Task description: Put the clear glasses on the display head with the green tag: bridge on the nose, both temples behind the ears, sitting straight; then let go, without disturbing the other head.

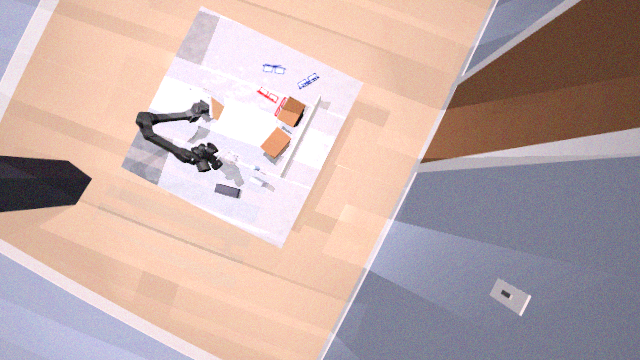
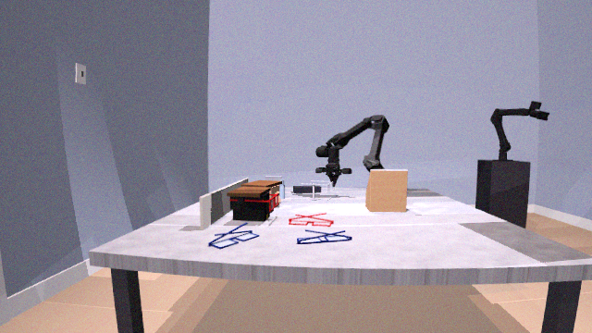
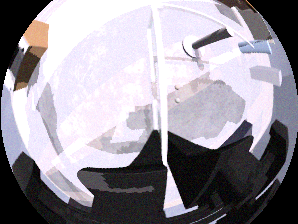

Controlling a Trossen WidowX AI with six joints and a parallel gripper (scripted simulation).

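My gripper (image 1: 216,157) (image 2: 334,184) (image 3: 158,133) is shut on the clear glasses (image 2: 314,191) (image 3: 161,80). In the wrist view their thin pale frame rises from between the fingertips. They hang above the table, short of the heads. One brown-topped display head (image 1: 291,111) (image 2: 250,204) wears red glasses. The other brown-topped head (image 1: 276,142) stands beside it, partly hidden behind the first in the exterior view. I cannot make out the green tag on either head.
A pale upright panel (image 1: 302,137) (image 2: 204,211) stands behind the heads. Red glasses (image 1: 268,95) (image 2: 311,220) and two blue pairs (image 1: 274,69) (image 1: 308,81) lie on the table. A dark case (image 1: 227,190), a bluish bottle (image 3: 256,47) and a wooden block (image 2: 388,191) also stand about.
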